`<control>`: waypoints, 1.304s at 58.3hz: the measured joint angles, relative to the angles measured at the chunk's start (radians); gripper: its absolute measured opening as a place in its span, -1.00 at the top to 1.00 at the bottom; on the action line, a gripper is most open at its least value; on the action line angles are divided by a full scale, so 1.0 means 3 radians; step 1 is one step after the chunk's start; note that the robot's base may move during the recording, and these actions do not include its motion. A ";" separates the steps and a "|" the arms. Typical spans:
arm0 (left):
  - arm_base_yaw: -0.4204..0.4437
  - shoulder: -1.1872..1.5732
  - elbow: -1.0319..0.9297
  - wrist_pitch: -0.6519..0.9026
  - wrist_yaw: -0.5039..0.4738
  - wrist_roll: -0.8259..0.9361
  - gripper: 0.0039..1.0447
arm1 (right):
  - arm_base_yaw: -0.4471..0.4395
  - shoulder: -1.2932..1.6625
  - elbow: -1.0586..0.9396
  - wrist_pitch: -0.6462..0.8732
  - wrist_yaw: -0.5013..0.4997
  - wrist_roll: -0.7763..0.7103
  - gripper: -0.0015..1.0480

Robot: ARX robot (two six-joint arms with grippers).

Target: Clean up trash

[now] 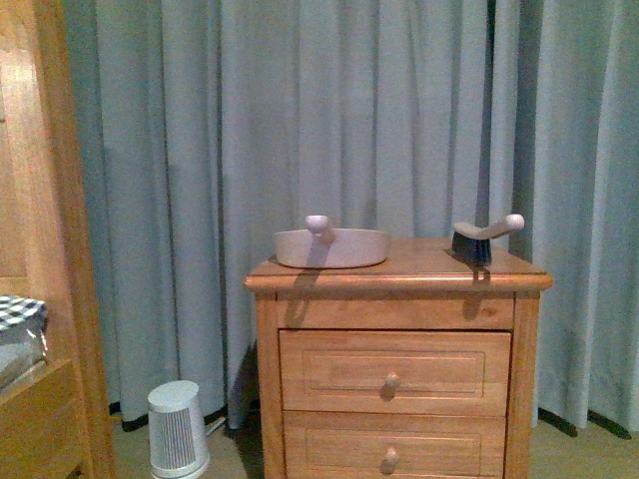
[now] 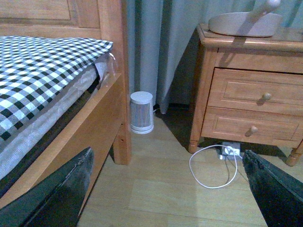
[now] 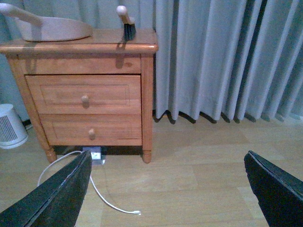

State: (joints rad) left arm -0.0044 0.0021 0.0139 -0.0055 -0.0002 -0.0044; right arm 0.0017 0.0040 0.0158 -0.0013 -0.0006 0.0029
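Hovering well above the floor (image 3: 199, 179), left fingers (image 2: 52, 198) and right fingers (image 3: 52, 198) are hanging spread and empty, with no trash showing, so scanning slowly beyond the surface (image 1: 419, 267) holding dustpan (image 1: 331, 247) and brush (image 1: 479, 239) seems wisest.

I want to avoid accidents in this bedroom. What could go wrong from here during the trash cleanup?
1. The loose white cable on the floor could snag during a low reach.
2. The brush stands on its bristles on the nightstand; a bump may topple it.
3. No trash shows in any view, so a wrong grab is possible.
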 joint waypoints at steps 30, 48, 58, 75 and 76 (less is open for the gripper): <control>0.0000 0.0000 0.0000 0.0000 0.0000 0.0000 -0.86 | 0.0000 0.0000 0.0000 0.0000 0.0000 0.0000 -0.86; 0.0000 0.0000 0.0000 0.0000 0.0000 0.0000 -0.86 | 0.0000 0.0000 0.0000 0.0000 0.0000 0.0000 -0.86; 0.0000 0.0000 0.0000 0.0000 0.0000 0.0000 -0.86 | 0.0000 0.0000 0.0000 0.0000 0.0000 0.0000 -0.86; 0.0000 -0.0001 0.0000 0.0000 -0.0001 0.0000 -0.86 | 0.0000 0.0000 0.0000 0.0000 0.0000 0.0000 -0.86; 0.0000 0.0000 0.0000 0.0000 0.0000 0.0000 -0.86 | 0.0000 0.0000 0.0000 0.0000 0.0000 0.0000 -0.86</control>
State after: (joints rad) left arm -0.0044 0.0021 0.0139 -0.0055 -0.0002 -0.0044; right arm 0.0017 0.0040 0.0158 -0.0013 -0.0006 0.0029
